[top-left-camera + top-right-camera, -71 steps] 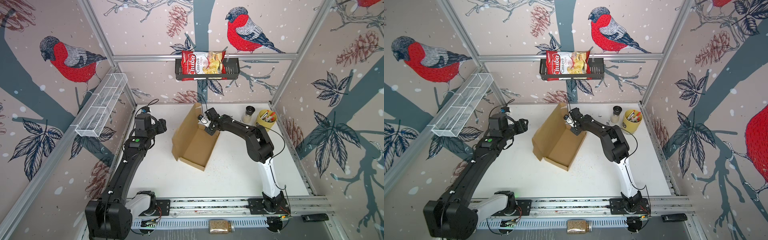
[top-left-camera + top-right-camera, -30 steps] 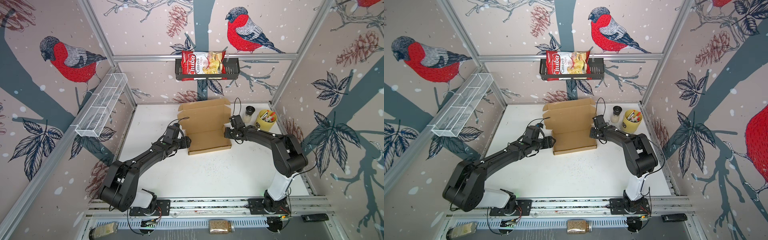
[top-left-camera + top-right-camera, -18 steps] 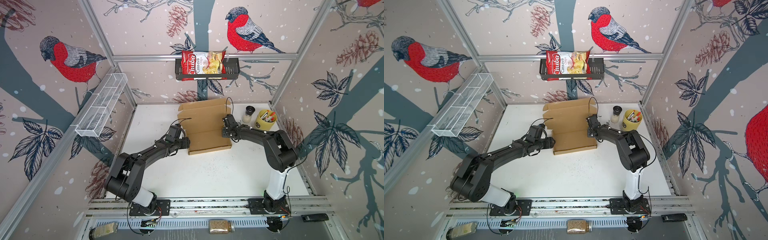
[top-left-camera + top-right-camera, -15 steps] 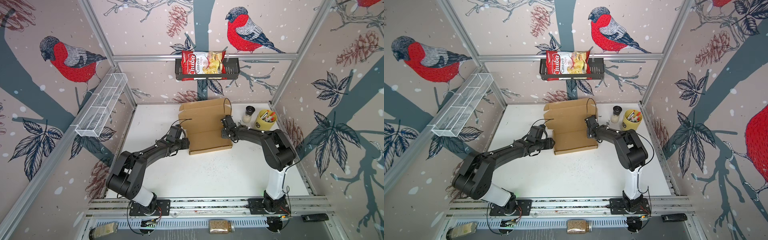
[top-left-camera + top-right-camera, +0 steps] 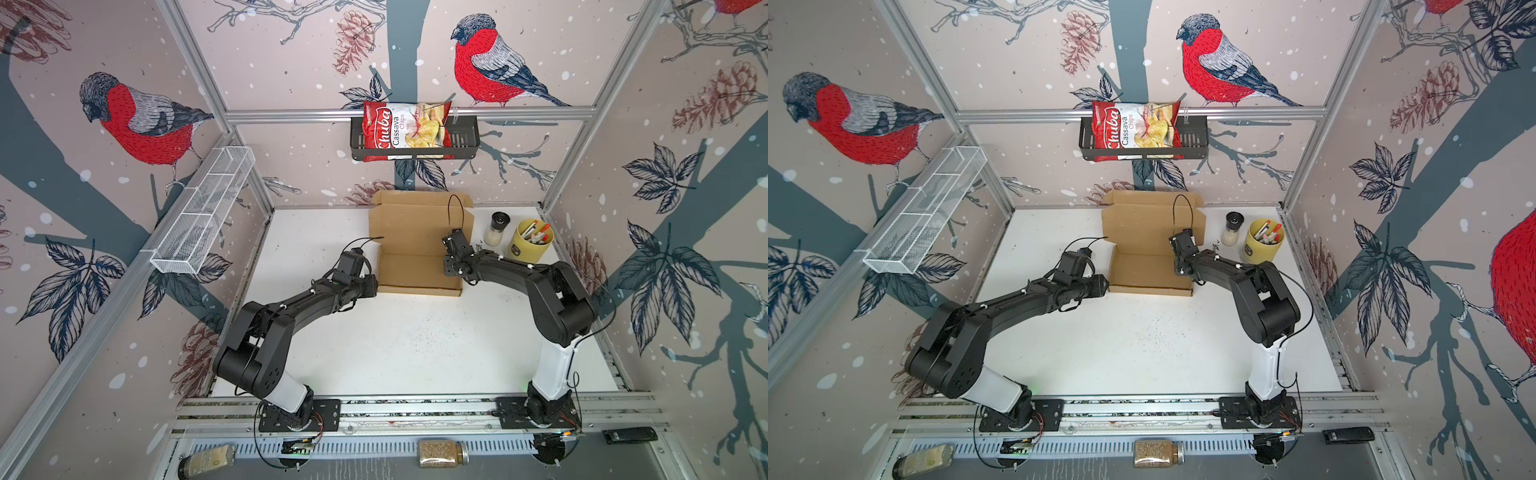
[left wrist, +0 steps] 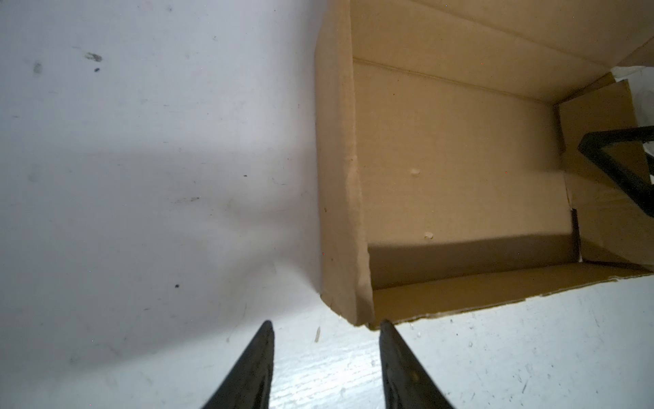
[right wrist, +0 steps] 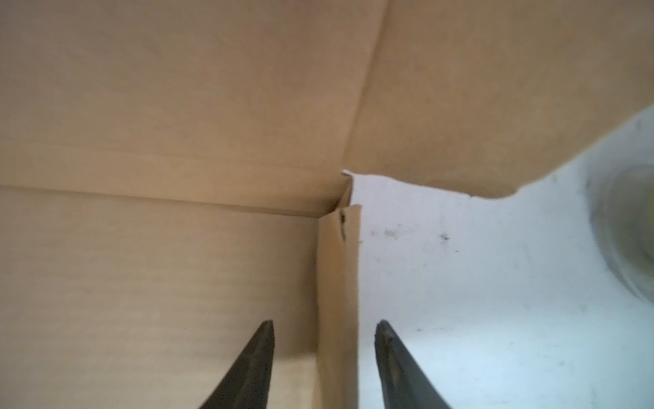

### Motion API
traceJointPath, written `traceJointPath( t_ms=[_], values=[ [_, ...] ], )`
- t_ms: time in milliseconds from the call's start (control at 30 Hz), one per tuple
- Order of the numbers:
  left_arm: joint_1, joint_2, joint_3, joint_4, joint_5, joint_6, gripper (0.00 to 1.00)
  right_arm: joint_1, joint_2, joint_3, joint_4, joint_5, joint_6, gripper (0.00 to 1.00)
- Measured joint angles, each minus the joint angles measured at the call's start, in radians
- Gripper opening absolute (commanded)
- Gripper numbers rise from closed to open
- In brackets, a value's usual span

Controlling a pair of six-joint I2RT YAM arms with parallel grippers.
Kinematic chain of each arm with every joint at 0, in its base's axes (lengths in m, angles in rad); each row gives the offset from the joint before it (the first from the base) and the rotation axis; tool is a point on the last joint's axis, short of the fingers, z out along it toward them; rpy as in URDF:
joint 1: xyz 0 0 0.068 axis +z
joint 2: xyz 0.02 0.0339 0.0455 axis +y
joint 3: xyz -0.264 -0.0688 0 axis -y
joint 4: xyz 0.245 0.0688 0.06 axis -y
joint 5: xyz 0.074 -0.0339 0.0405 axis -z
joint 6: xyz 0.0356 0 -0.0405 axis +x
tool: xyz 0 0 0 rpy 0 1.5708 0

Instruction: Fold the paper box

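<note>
The paper box (image 5: 409, 272) is a brown cardboard tray at the back middle of the table, side walls up and its lid (image 5: 1148, 226) standing against the rear wall. My left gripper (image 5: 375, 287) sits low at the tray's front left corner, also seen in the other top view (image 5: 1106, 286). In the left wrist view it (image 6: 325, 324) is open with only table between the fingers, the box corner (image 6: 354, 311) just ahead. My right gripper (image 5: 449, 270) is open astride the box's right wall (image 7: 338, 283), with a gap on each side of it (image 7: 325, 323).
A salt shaker (image 5: 496, 228) and a yellow cup of pens (image 5: 530, 245) stand right of the box, close to the right arm. A black basket with a chips bag (image 5: 405, 129) hangs on the back wall, a white wire shelf (image 5: 203, 216) on the left wall.
The box went from lying at an angle to squared at the back. Over the last second the right gripper moved only a little, while the box shifted back. The left gripper's fingers have drawn closer together.
</note>
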Motion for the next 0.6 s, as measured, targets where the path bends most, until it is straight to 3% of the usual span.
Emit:
traceJointPath(
  t_ms=[200,367,433,500,600],
  values=[
    [-0.001,-0.013,-0.003,0.004,0.010,-0.001,0.47,0.001,-0.057,-0.077,-0.011,-0.051,0.056,0.47],
    [-0.002,-0.012,-0.003,0.004,0.015,-0.001,0.46,0.003,-0.053,-0.101,-0.007,-0.055,0.101,0.24],
    [-0.002,-0.011,-0.003,0.004,0.024,-0.001,0.46,0.003,-0.041,-0.104,-0.001,-0.055,0.104,0.22],
    [-0.002,-0.011,-0.003,0.005,0.028,-0.001,0.46,-0.001,-0.033,-0.107,0.000,-0.055,0.105,0.28],
    [-0.002,-0.017,-0.004,0.003,0.028,0.000,0.49,-0.008,-0.040,-0.108,0.006,-0.056,0.106,0.49]
  ],
)
